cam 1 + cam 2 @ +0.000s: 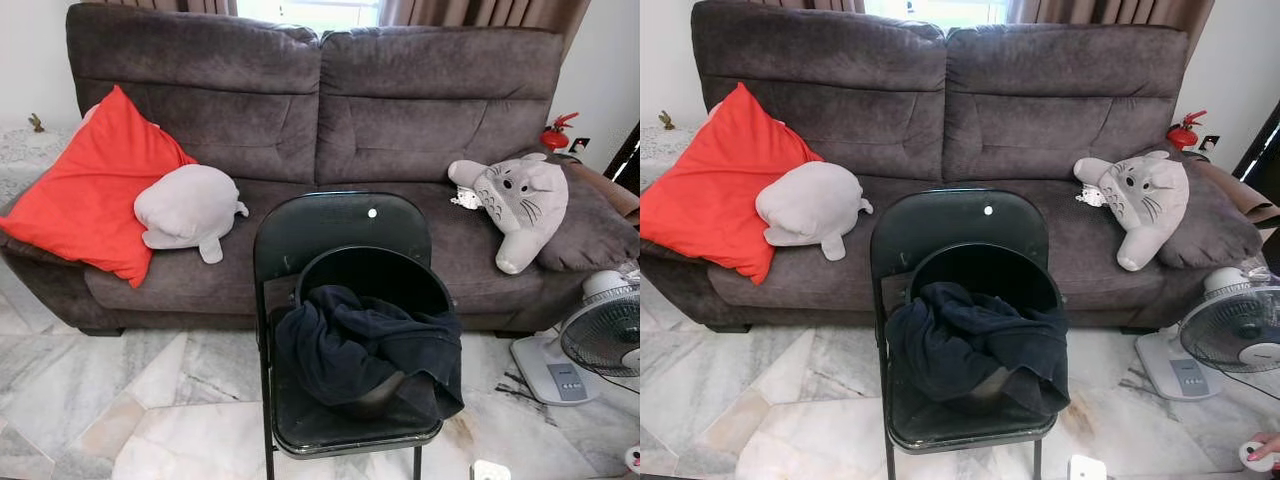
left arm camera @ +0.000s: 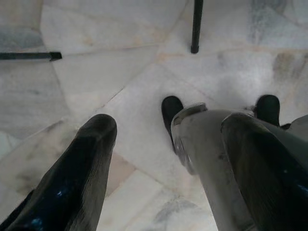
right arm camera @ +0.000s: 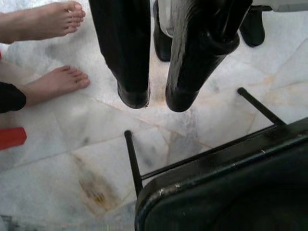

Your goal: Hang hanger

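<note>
Dark cloth (image 1: 365, 345), soft and crumpled, spills from a round black tub (image 1: 375, 265) on a folding chair (image 1: 340, 225). Can't tell where the hanger is; prob. buried in that heap. So it's fwd and above both arms. Right pincer (image 3: 158, 101) hangs just beside the seat edge, fingers a narrow gap apart, empty, looks the nearer one. Left pincer (image 2: 168, 130) is wide open, empty, over marble floor (image 2: 120, 57). Plush sofa (image 1: 430, 100) behind.

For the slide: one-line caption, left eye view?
Dark clothes heaped in a black basket on a folding chair before a sofa.
</note>
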Controlling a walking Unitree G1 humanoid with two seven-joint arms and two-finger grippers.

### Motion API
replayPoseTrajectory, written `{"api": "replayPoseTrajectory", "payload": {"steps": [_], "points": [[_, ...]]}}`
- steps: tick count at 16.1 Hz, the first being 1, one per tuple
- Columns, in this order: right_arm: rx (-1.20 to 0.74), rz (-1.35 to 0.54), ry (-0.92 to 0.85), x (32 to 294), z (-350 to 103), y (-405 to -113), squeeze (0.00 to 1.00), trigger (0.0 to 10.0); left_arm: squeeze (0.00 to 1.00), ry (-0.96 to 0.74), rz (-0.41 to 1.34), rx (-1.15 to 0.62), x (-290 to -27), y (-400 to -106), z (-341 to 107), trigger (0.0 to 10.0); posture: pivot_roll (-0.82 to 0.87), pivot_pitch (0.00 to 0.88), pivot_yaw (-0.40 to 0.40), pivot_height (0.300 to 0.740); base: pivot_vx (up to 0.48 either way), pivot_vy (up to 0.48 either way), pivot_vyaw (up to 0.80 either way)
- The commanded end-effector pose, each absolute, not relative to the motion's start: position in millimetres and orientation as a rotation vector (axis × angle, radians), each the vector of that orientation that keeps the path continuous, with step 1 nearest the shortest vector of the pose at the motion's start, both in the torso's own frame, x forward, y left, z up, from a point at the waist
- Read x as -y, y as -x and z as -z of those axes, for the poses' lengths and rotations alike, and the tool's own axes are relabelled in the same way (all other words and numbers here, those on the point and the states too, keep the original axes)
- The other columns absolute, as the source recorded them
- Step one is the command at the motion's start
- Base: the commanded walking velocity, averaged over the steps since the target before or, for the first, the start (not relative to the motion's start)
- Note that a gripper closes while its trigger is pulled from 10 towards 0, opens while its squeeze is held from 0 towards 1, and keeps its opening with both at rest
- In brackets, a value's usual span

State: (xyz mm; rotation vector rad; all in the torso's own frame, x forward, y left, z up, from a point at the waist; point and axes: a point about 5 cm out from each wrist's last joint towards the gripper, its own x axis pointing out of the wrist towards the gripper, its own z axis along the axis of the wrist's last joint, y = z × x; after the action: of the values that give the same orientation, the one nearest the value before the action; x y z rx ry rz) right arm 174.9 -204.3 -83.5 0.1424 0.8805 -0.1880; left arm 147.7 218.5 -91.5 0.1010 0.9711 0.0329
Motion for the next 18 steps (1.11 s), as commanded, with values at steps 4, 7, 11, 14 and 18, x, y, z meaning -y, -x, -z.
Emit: {"api": "replayPoseTrajectory", "payload": {"steps": [4,7,11,14,18], "points": [[-0.874,0.182,-0.174,199.9,84.7,-172.9,0.00,10.0,0.00,-0.090,-0.078,-0.834,-225.2,-170.8,77.9,10.0,0.00,0.011,-0.031,0.740,0.000,0.000,0.00],[-0.865,0.175,-0.193,191.1,84.8,-175.3,0.00,10.0,0.00,-0.109,-0.075,-0.821,-232.3,-175.3,74.0,10.0,0.00,0.020,-0.008,0.740,0.000,0.000,0.00],[-0.661,0.226,-0.152,199.0,66.9,-195.0,0.00,10.0,0.00,-0.116,-0.065,-0.855,-232.9,-163.5,79.2,10.0,-0.02,0.032,-0.011,0.740,0.000,0.000,0.00],[-0.491,0.282,-0.138,206.5,45.0,-215.1,0.02,10.0,0.00,-0.108,-0.058,-0.865,-228.7,-160.4,81.6,10.0,-0.04,0.036,-0.029,0.740,0.000,0.000,0.00],[-0.387,0.369,-0.093,219.3,31.4,-206.7,1.00,10.0,0.00,-0.100,-0.054,-0.861,-224.8,-161.5,81.9,10.0,-0.06,0.047,-0.040,0.740,0.000,0.000,0.00]]}}
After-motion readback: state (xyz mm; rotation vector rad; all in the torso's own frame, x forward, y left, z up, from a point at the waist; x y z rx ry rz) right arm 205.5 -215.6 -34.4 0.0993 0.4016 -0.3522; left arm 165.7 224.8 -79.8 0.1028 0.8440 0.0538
